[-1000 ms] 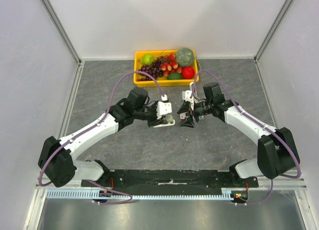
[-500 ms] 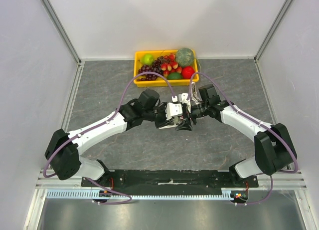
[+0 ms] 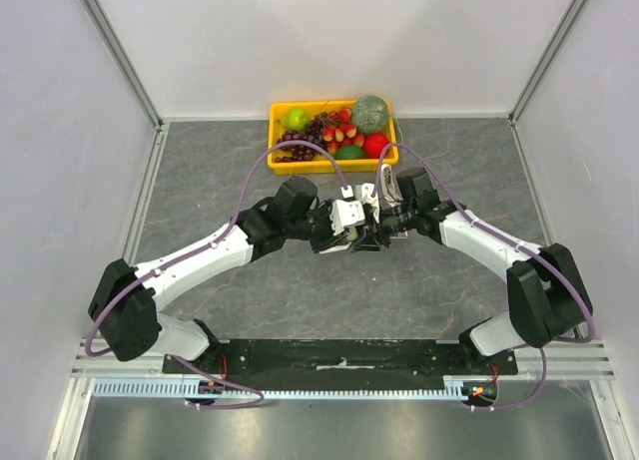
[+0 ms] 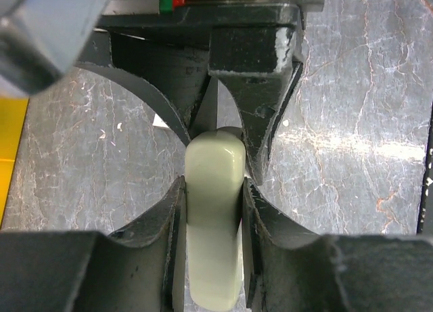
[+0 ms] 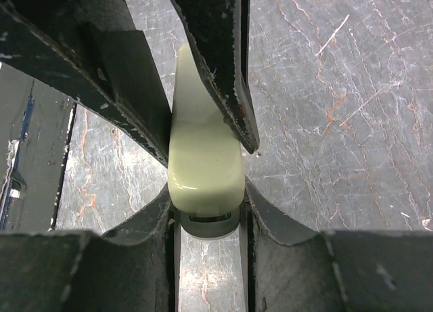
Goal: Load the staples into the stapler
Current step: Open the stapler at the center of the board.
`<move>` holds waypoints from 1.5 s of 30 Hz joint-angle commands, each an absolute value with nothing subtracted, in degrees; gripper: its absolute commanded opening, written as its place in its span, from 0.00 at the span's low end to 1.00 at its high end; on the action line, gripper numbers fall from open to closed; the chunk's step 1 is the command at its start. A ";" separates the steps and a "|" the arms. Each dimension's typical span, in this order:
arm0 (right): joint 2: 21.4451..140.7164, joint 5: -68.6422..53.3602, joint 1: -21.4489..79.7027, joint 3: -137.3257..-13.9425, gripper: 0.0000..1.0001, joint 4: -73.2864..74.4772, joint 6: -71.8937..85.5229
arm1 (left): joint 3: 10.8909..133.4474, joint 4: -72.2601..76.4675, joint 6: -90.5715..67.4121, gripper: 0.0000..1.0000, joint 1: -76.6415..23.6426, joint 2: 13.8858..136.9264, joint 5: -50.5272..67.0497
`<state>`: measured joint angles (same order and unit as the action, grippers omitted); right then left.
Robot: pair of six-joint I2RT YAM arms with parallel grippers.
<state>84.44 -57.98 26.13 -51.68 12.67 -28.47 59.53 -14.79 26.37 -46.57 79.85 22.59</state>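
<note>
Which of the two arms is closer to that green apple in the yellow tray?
Left. The left arm lies directly on the near side of the green apple; the right arm lies nearer the other end of the tray.

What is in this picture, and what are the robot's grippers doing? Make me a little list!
stapler: pale green, clamped from both ends
left gripper: shut on the stapler
right gripper: shut on the stapler
staples: not in view
tray: yellow, at the table's far edge
fruit: piled in the tray
table: grey, marbled
</note>
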 commanded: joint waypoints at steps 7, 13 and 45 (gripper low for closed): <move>83.76 -58.79 22.16 -50.54 0.00 5.02 -25.32 | 61.35 -1.77 11.09 0.02 -35.26 72.60 29.34; 83.76 -61.96 19.08 -47.38 0.00 -6.14 -13.90 | 59.42 5.35 -1.47 0.02 -28.57 71.02 36.73; 77.26 -61.71 17.75 -52.03 0.69 2.63 -18.45 | 50.63 8.64 6.20 0.02 -17.58 65.83 54.23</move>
